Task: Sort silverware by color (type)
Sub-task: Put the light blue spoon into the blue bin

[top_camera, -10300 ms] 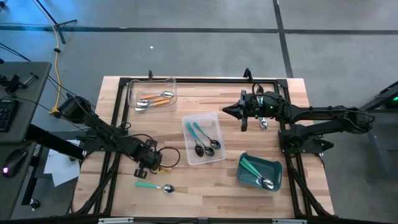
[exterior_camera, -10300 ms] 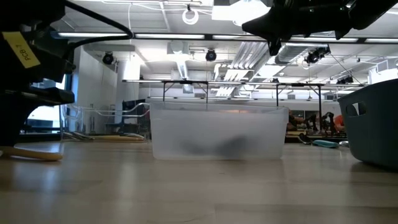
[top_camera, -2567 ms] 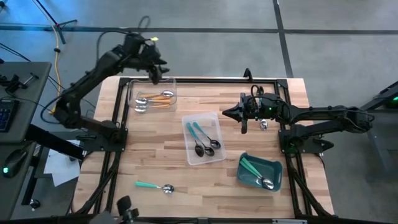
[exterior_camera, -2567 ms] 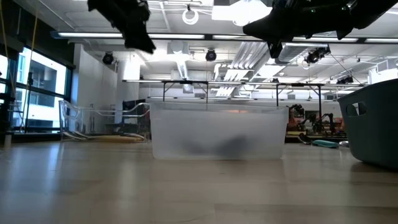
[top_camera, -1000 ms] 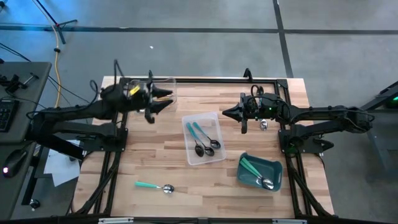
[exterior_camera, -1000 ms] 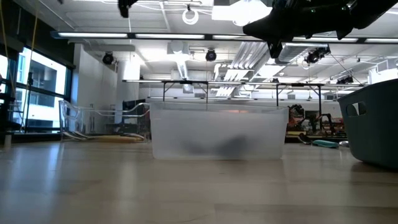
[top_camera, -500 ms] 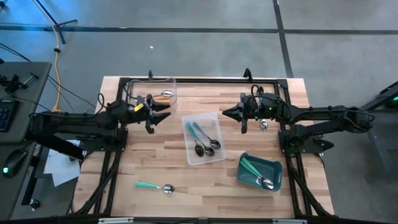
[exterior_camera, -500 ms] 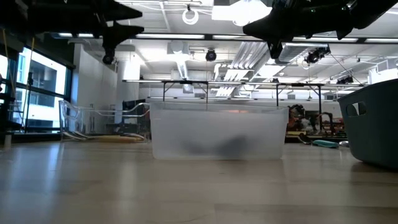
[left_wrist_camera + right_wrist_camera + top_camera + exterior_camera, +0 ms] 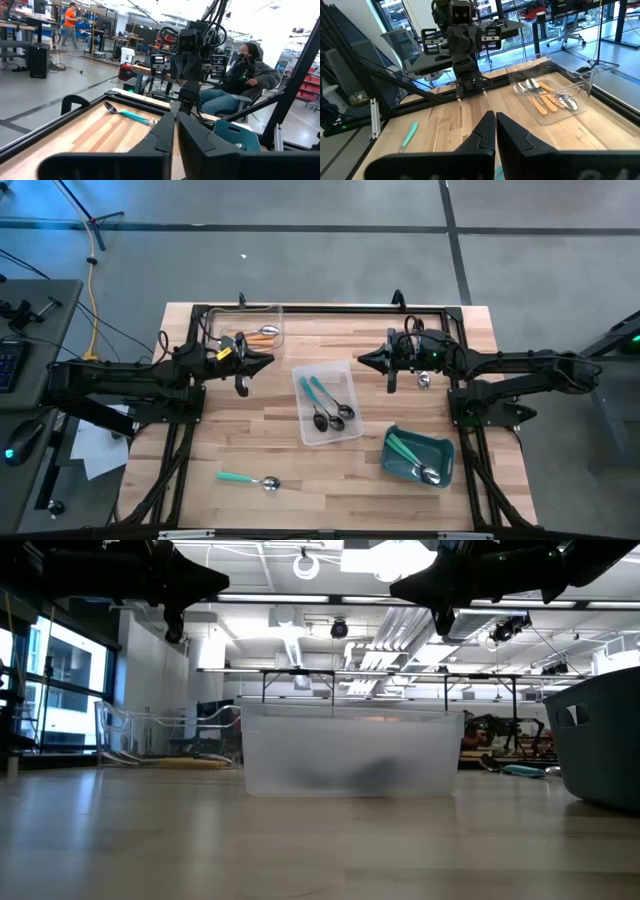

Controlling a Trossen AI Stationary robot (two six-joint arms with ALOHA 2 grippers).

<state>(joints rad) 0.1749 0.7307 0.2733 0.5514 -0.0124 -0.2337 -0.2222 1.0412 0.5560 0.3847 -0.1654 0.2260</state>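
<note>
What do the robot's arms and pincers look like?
Both arms are black and skinny, made of jointed tubes. The left arm has a yellow tag near its wrist. The right arm has a little green light glowing by its wrist. The left pincer and the right pincer each end in two dark, pointed fingers.

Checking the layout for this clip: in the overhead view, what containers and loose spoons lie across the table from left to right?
Clear tray with orange spoons → loose green spoon near the front edge → clear tray with blue spoons → loose blue spoon under the right arm, and teal bin with green spoons at about the same place across.
</note>
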